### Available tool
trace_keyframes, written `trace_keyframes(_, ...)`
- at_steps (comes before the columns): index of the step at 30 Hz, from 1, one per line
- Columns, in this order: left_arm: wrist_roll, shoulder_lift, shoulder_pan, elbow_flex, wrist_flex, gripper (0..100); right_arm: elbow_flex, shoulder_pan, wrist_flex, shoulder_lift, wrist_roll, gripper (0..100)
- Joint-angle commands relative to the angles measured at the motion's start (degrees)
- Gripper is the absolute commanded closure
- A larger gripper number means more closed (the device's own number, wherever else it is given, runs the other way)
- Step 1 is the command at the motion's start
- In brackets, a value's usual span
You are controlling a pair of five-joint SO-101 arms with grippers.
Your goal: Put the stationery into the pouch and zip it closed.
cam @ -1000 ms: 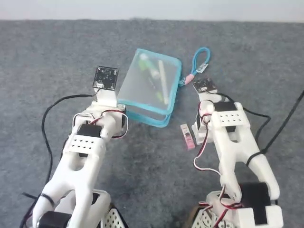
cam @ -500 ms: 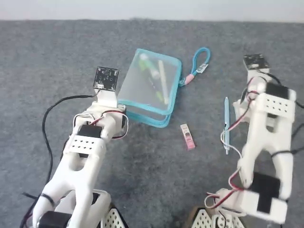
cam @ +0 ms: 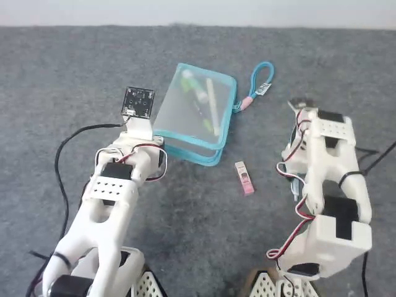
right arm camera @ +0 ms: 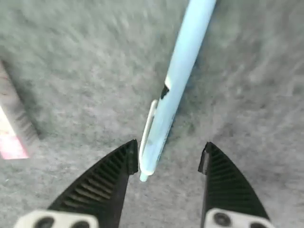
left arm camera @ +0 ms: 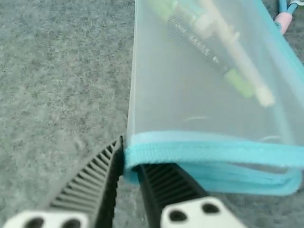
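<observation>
I see left claw (left arm camera: 129, 157) pinching teal-trimmed corner of pouch (left arm camera: 199, 95); pouch lies on grey mat (cam: 74, 68), pens inside showing through clear side; right claw (right arm camera: 169, 145) spread wide, low over mat; light blue pen (right arm camera: 178, 80) lies flat between its fingers, clip end just beside one finger, contact unclear; small pink stick (cam: 244, 177) on mat between pouch and right arm.

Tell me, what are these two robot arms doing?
The left arm's fingers pinch the edge of a clear, blue-trimmed pouch, which has a few pens inside. The right arm's fingers are open over the end of a light blue pen lying on the grey mat. A pink eraser lies between pouch and pen, not yet packed.
</observation>
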Motion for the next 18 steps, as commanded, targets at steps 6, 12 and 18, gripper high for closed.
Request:
trace_keyframes(6, -0.62, -0.88, 0.18, -0.57, -2.02, 99, 9.14, -0.4, -12.0, -3.38, -0.88, 83.5)
trace_keyframes(12, -0.62, -0.88, 0.18, -0.4, -2.02, 99, 8.97, 1.27, -12.7, -0.92, -0.97, 98.7)
trace_keyframes(18, -0.62, -0.79, 0.44, -0.31, -2.11, 99, 8.62, 4.09, -10.33, -6.11, -0.97, 99.1)
